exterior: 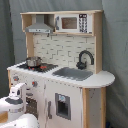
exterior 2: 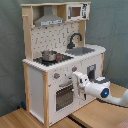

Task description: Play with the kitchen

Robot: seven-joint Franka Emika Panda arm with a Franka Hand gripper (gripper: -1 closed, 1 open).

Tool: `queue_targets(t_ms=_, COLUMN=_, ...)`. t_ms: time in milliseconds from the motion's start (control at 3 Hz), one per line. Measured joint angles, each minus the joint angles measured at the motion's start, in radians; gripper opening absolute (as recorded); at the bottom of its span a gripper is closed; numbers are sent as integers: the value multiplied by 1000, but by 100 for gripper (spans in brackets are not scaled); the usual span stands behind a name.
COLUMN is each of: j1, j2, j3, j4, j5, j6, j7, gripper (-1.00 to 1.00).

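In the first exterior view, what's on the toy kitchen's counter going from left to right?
Small metal pot on the black hob → grey sink → black faucet.

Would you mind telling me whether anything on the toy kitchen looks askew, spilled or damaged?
Nothing stands out. The kitchen stands upright, the small pot sits level on the hob, the sink shows no spill, and the gripper is at the oven front.

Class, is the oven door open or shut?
Shut: the oven door lies flush with the kitchen front in the second exterior view.
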Motion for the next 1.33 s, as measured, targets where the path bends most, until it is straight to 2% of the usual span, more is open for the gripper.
queue_targets(t_ms=333, j1=-2, j2=0, j3=4, j4=0, j5=0, j6=0, j7=0, gripper=100)
queue_targets(t_ms=667, j1=-2, j2=0, j3=4, j4=0, j5=0, j6=0, j7=0, gripper=-100)
queue_targets(t_ms=1333, j1=101, j2=19, j3=-7, j4=-2, j5=0, j6=-175, j7=-3, gripper=-100)
